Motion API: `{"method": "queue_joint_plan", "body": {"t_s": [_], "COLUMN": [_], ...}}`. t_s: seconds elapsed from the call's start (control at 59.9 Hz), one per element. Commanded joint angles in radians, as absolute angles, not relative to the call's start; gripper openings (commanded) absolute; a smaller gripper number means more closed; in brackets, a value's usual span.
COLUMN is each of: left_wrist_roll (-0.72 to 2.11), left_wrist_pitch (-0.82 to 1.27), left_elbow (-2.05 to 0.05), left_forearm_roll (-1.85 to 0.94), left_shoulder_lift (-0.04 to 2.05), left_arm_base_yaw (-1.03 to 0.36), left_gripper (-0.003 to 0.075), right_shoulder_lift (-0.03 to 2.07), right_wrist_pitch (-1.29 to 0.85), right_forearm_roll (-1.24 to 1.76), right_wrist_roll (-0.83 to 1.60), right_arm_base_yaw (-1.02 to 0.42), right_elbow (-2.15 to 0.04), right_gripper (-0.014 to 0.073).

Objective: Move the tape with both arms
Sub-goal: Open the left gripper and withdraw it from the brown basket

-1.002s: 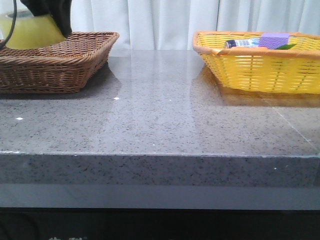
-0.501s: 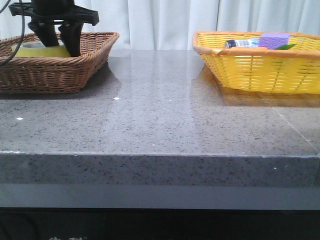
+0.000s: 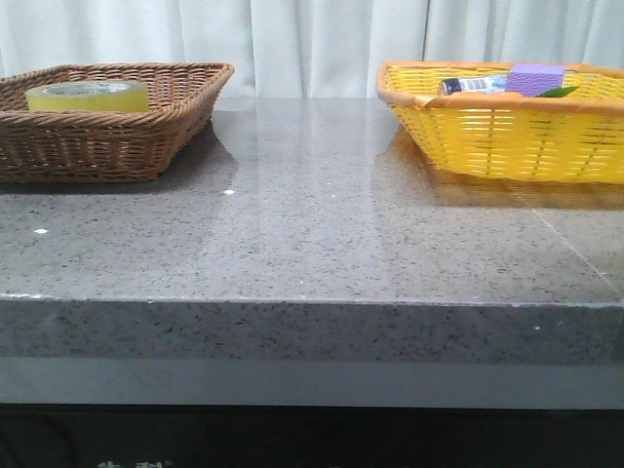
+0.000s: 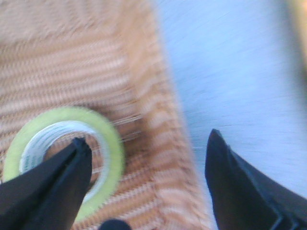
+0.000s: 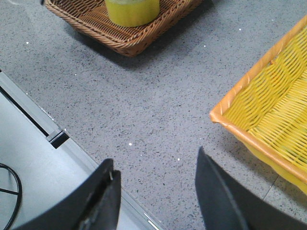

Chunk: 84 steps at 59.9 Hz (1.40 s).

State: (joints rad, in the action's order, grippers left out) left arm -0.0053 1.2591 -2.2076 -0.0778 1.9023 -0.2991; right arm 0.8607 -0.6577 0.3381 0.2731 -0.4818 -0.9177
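Both arms' fingers (image 5: 218, 201) matte black, tapered to pointed tips.

Surface: grey speckled polished stone counter (image 3: 322, 224), glossy, reflecting both baskets.
Far-left corner: brown woven wicker basket (image 3: 107, 136), shallow and rectangular, resting directly on the counter.
Far-right corner: yellow woven plastic basket with orange rim (image 3: 507, 132), also on the counter.

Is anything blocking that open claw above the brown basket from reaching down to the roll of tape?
Nothing visible is. The tape lies flat in the brown basket with nothing on top of it. The left gripper hangs open above it, one finger over the roll's ring, the other out past the basket's rim. The view is blurred.
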Motion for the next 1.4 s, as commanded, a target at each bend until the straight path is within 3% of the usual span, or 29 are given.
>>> {"method": "queue_joint_plan", "body": {"t_s": [0.0,0.184,0.618,0.835,1.068,1.386], "left_wrist_roll": [0.016,0.042,0.118,0.118,0.118,0.118], "left_wrist_pitch": [1.282,1.224,0.863,0.704,0.612,0.595], "left_elbow": [-2.198,-1.978,-1.218,-0.947,-0.796,-0.788], "left_forearm_roll": [-0.129,-0.131,-0.238,-0.238,-0.238,-0.238], "left_shoulder_lift": [1.753,1.557,1.002,0.781,0.661,0.659], "left_arm_base_yaw": [-0.308,-0.310,-0.310,-0.310,-0.310,-0.310], "left_gripper": [0.0494,0.0494,0.0494,0.0494,0.0494,0.0494], "right_shoulder_lift": [0.859,0.859,0.859,0.859,0.859,0.859], "right_wrist_pitch": [-0.591,-0.591,-0.591,-0.591,-0.591,-0.591], "right_forearm_roll": [0.356,0.356,0.360,0.361,0.364,0.363], "right_wrist_roll": [0.278,0.278,0.278,0.278,0.278,0.278], "right_arm_base_yaw": [-0.476,-0.476,-0.476,-0.476,-0.476,-0.476], "right_elbow": [-0.944,-0.944,-0.944,-0.944,-0.944,-0.944], "right_gripper": [0.0393,0.0393,0.0393,0.0393,0.0393,0.0393]}}
